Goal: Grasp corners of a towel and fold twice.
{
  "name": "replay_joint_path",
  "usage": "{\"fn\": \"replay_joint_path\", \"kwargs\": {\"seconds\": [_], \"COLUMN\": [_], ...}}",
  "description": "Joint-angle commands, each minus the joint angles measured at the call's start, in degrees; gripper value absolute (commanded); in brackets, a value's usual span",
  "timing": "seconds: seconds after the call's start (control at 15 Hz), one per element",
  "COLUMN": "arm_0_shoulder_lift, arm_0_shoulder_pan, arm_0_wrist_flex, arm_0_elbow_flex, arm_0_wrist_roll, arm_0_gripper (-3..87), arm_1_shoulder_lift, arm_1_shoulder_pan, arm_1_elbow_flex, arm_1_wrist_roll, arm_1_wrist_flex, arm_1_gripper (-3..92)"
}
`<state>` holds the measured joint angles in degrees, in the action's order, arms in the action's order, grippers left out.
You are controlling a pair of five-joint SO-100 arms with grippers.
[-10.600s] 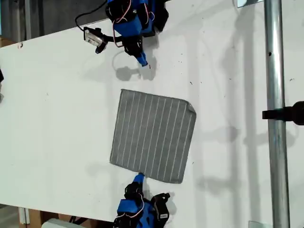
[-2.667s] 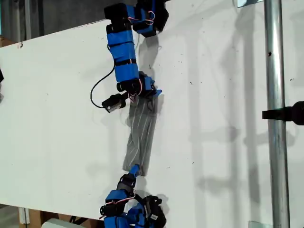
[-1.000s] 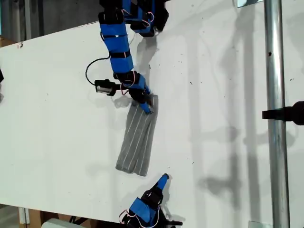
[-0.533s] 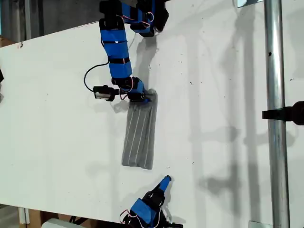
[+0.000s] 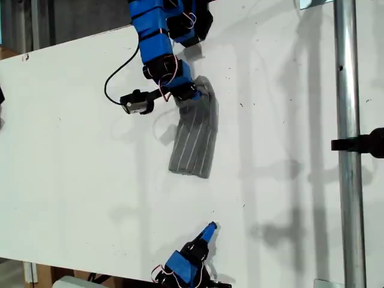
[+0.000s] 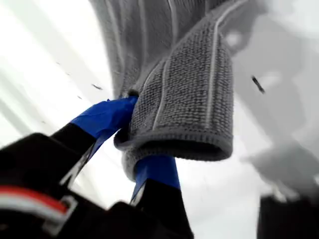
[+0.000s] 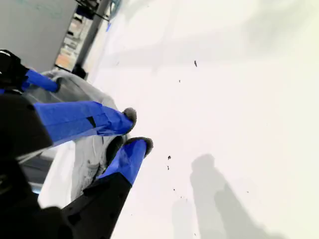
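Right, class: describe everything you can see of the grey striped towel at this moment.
The towel is grey, soft looped fabric with thin white parallel stripes. It is folded into a narrow strip on the white table. My first gripper is shut on the end nearer the exterior view's top, bunching and lifting it, while the other end rests on the table. My second gripper does not touch it.

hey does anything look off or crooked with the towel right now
Yes. The towel is a narrow folded strip lying slanted on the white table, not square to its edges. My first gripper pinches one bunched end, while my second gripper holds nothing, away from the cloth, so the far end lies unheld.
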<state>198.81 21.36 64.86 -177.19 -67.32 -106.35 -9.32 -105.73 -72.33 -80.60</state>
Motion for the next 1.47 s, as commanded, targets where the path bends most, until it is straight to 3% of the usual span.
{"fn": "replay_joint_path", "kwargs": {"seconds": [0.0,0.33,0.4,0.47,0.67,0.73,0.8,0.93,1.0,1.2,1.33,1.4], "arm_0_shoulder_lift": [0.35,0.35,0.35,0.35,0.35,0.35,0.35,0.35,0.35,0.35,0.35,0.35], "arm_0_shoulder_pan": [0.53,0.18,0.18,0.35,0.09,-0.09,-0.44,-2.46,-3.43,-4.57,-6.86,-9.32], "arm_0_wrist_flex": [-0.53,-0.35,-0.35,-0.35,-0.44,-0.44,-0.44,1.05,2.9,7.03,8.53,8.53], "arm_0_elbow_flex": [0.62,0.35,0.35,0.35,0.18,0.0,-0.18,-1.49,-1.49,-1.85,-1.76,-1.76], "arm_0_wrist_roll": [-0.35,-0.62,-0.62,-0.62,-0.53,-0.53,-0.97,-8.09,-10.46,-17.23,-22.59,-19.16], "arm_0_gripper": [7.0,7.0,7.0,7.0,7.0,7.0,7.2,10.1,10.0,10.1,8.7,8.6], "arm_1_shoulder_lift": [-1.14,11.43,13.1,12.57,3.87,1.41,-1.93,-13.62,-21.09,-51.24,-62.93,-68.55], "arm_1_shoulder_pan": [3.34,8.88,9.67,10.2,12.92,14.24,15.56,18.98,20.48,20.13,19.16,19.34], "arm_1_elbow_flex": [2.55,3.08,3.52,4.13,1.76,0.09,-1.85,-10.81,-15.91,-40.34,-47.2,-50.36], "arm_1_wrist_roll": [4.57,5.45,5.62,7.03,12.48,12.57,12.57,12.22,10.99,3.6,-0.7,-1.49], "arm_1_wrist_flex": [17.93,39.9,42.63,44.74,54.84,56.43,55.72,46.49,37.09,22.5,11.78,8.61], "arm_1_gripper": [-0.2,-0.2,11.4,31.9,38.0,33.4,32.4,12.7,2.1,-0.2,-0.2,-0.2]}}
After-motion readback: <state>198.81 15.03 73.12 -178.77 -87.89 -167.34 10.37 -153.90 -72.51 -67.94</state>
